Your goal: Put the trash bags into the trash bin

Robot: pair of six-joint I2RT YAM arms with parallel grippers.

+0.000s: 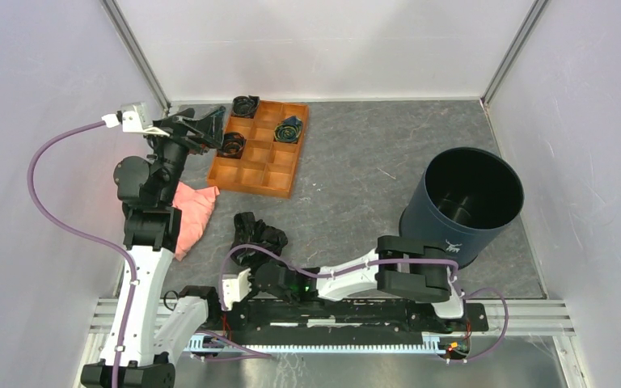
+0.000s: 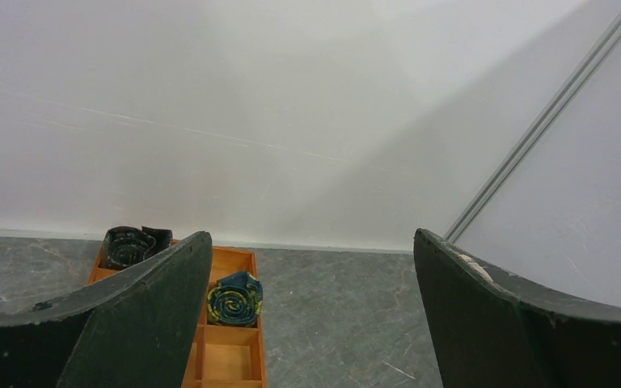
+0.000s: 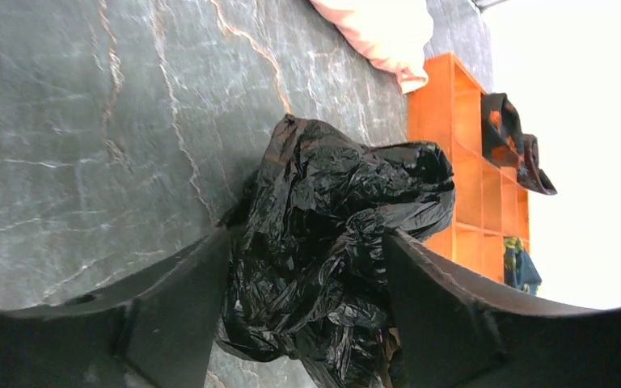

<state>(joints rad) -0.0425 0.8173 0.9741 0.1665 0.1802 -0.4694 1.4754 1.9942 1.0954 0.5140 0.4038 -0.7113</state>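
The right gripper (image 3: 307,242) straddles the crumpled black trash bag (image 1: 259,236), which lies near the middle of the table, well left of the bin (image 1: 437,230). Its jaws stand wide and touch the film, but I cannot tell if they pinch yet. The left gripper (image 2: 311,236) hangs wide open and empty over the tray (image 1: 251,187), far left.

Probably only a fold gets caught, so the slippery bag could slide out, trail, or drape over the rim and tip the bin.

Count: one bag, one bin, one tray, three rolls (image 1: 289,129), one pink cloth (image 1: 194,210).
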